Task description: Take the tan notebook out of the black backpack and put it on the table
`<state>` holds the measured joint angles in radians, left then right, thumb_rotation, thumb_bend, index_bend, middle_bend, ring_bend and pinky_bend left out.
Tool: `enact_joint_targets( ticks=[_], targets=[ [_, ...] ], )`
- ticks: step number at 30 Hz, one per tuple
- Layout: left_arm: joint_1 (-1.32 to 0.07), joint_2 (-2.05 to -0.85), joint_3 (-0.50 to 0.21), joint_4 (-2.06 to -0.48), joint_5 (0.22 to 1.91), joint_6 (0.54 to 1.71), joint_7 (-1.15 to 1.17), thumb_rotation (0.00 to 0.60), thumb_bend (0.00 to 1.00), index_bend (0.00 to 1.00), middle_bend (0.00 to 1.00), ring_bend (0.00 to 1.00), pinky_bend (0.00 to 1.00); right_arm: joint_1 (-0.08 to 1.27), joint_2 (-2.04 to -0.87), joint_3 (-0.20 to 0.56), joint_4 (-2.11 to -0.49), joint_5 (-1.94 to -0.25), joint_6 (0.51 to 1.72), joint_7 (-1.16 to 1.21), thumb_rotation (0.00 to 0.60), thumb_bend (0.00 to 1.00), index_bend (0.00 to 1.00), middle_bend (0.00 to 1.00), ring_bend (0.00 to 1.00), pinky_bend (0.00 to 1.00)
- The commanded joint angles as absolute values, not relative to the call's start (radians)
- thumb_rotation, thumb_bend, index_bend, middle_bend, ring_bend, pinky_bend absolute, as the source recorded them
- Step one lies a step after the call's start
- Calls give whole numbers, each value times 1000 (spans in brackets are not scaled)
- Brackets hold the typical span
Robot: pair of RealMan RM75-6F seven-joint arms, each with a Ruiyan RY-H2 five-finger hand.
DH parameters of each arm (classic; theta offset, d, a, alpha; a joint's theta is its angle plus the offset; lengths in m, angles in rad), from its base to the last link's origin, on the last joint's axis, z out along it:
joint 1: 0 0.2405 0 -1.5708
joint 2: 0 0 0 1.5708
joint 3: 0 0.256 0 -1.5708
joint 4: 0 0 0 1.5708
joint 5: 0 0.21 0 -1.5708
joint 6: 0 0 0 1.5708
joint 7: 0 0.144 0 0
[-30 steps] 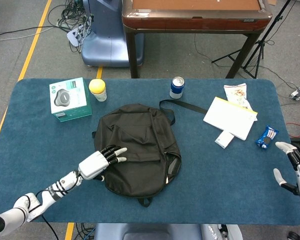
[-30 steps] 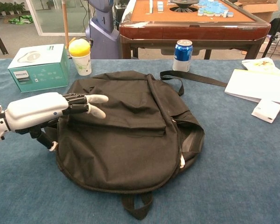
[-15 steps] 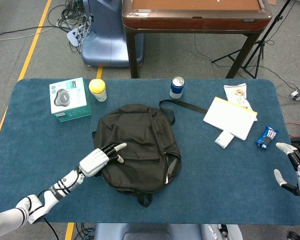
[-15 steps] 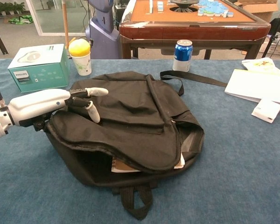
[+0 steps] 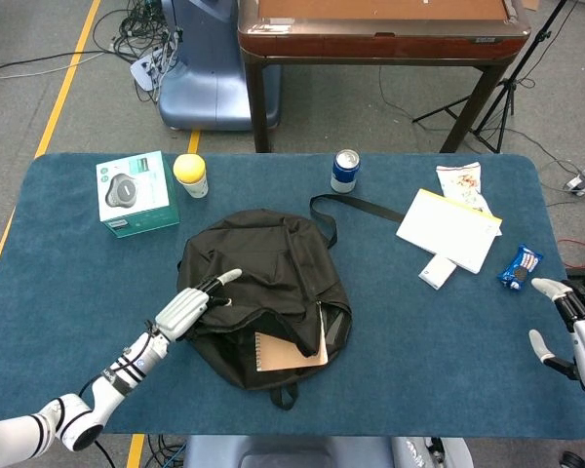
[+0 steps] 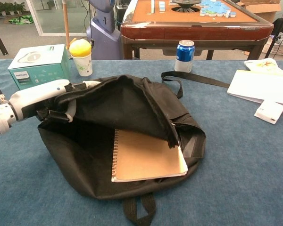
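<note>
The black backpack (image 5: pixel 263 268) (image 6: pixel 80 155) lies in the middle of the blue table, its front flap lifted and folded back. The tan spiral notebook (image 5: pixel 289 350) (image 6: pixel 148 155) lies flat inside the open bag, most of its cover showing, its upper right corner under the flap's edge. My left hand (image 5: pixel 190 303) (image 6: pixel 43 97) grips the flap's left edge and holds it up, thumb under the fabric. At the table's right edge my right hand (image 5: pixel 565 317) hovers with its fingers spread, holding nothing, far from the bag.
A teal box (image 5: pixel 136 193) (image 6: pixel 39 68) and a yellow-lidded cup (image 5: pixel 190 175) (image 6: pixel 81 57) stand at the back left. A blue can (image 5: pixel 344 171) (image 6: pixel 184 55) stands behind the bag. A white pad (image 5: pixel 448 229), a small white box (image 5: pixel 437 272) and a blue packet (image 5: pixel 520 267) lie to the right.
My left hand has lifted the flap up and back from the bag. The bag, closed a second ago, now lies open with the notebook exposed. The right hand has barely moved.
</note>
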<state>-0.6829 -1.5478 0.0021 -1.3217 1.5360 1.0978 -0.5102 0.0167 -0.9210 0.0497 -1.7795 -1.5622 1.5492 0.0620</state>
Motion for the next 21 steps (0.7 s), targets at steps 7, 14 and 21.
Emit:
enact_joint_targets(
  ticks=[7, 14, 21],
  targets=[
    [-689, -1525, -144, -1473, 1293, 1000, -445, 600, 887, 596, 53, 18, 48, 37, -921, 28, -1790, -1617, 1518, 39, 600, 383, 193, 215, 133, 240],
    [-710, -1541, -262, -1505, 1060, 943, -375, 600, 891, 567, 58, 18, 48, 71, -930, 5, -1807, -1686, 1470, 2, 600, 383, 194, 215, 133, 240],
    [-724, -1560, -320, -1491, 929, 940, -295, 600, 891, 495, 58, 18, 48, 133, -929, -15, -1850, -1766, 1390, -28, 600, 383, 194, 215, 133, 240]
  ],
)
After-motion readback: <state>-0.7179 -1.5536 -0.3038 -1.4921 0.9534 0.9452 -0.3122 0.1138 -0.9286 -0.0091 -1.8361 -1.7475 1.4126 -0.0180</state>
